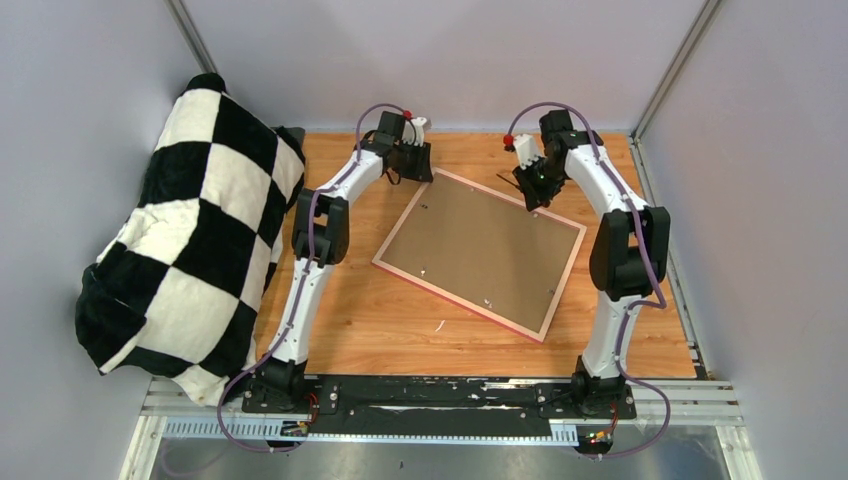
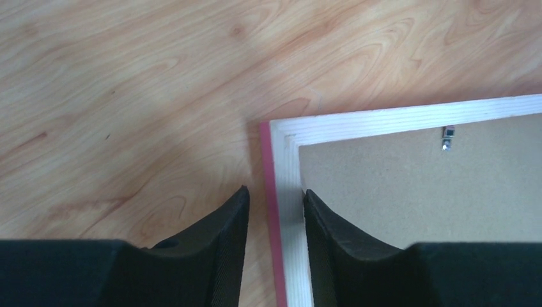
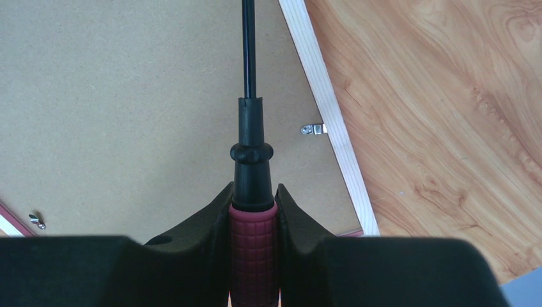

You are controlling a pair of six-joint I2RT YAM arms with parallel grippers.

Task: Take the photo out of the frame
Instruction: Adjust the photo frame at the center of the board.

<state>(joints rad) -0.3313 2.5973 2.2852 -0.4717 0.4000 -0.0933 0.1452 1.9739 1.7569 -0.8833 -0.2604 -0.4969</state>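
Observation:
The frame lies face down and askew in the middle of the table, with its pink edge and pale wooden back rim showing. A brown backing board fills it and hides the photo. My left gripper is open astride the rim near the far left corner. One finger is on the table outside the pink edge, and the other is against the rim's inner side. My right gripper is over the far right part and is shut on a screwdriver with a dark red handle. Its black shaft points across the board.
Small metal retaining clips sit along the rim's inner edge. A big black-and-white checkered cushion leans at the table's left side. Grey walls close in at the back and on both sides.

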